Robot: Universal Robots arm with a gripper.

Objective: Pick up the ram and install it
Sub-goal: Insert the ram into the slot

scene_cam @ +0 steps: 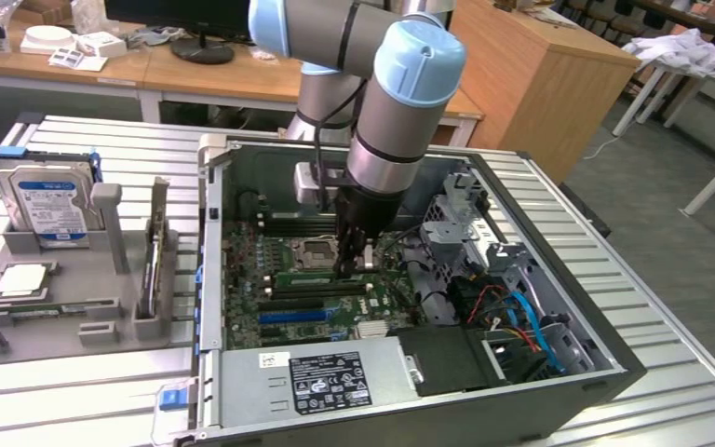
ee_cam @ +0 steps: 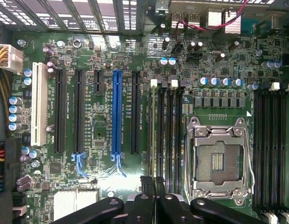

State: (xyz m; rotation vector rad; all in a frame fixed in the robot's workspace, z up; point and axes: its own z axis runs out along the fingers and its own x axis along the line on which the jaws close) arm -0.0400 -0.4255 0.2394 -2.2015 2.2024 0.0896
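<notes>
Grey-and-blue jointed arm (scene_cam: 395, 102) down inside open dark metal computer case (scene_cam: 506, 414). Jaws closed, tips at long narrow green circuit-board stick (scene_cam: 314, 277) lying along motherboard slots, just beside square silver CPU socket (scene_cam: 320, 250).

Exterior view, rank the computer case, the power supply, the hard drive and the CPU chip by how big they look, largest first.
1. computer case
2. power supply, though it sits nearest the camera, which flatters it
3. hard drive
4. CPU chip, clearly the smallest
</notes>
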